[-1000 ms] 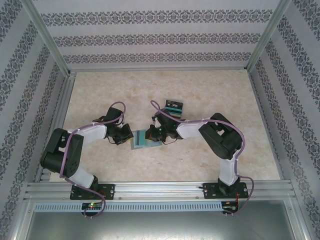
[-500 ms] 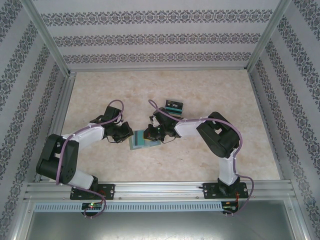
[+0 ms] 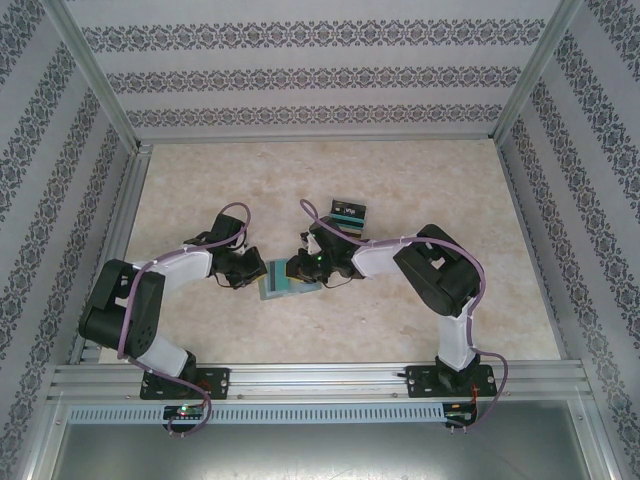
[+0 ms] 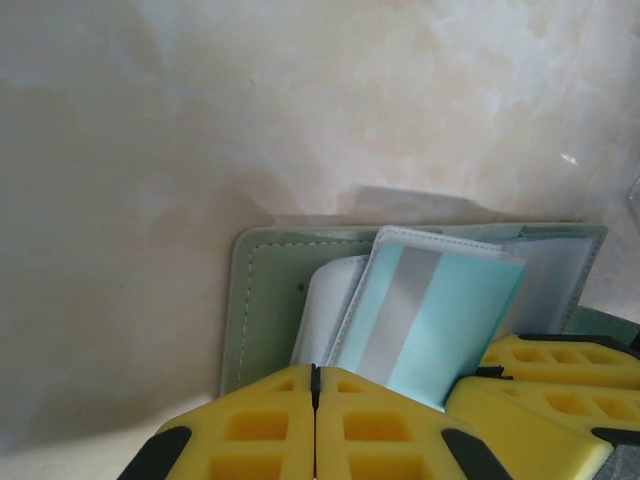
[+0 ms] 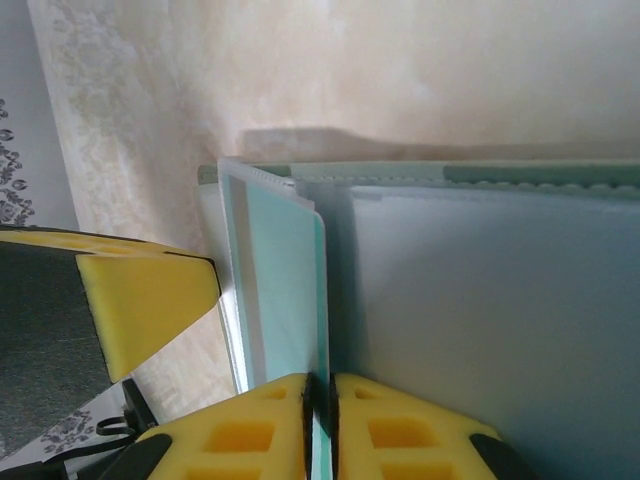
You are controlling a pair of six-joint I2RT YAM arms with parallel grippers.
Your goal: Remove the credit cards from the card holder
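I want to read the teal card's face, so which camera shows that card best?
The left wrist view: the teal card lies face-on there, grey stripe plain, over the card holder. The right wrist view shows the card nearly edge-on, a narrow strip. The top external view shows a tiny teal patch.

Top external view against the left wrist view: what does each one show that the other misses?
From above: the whole left arm and right arm, plus the stack of cards beyond the right gripper. From the left wrist: the stitching on the card holder. Shared: the card holder, the marbled table and the shut left gripper.
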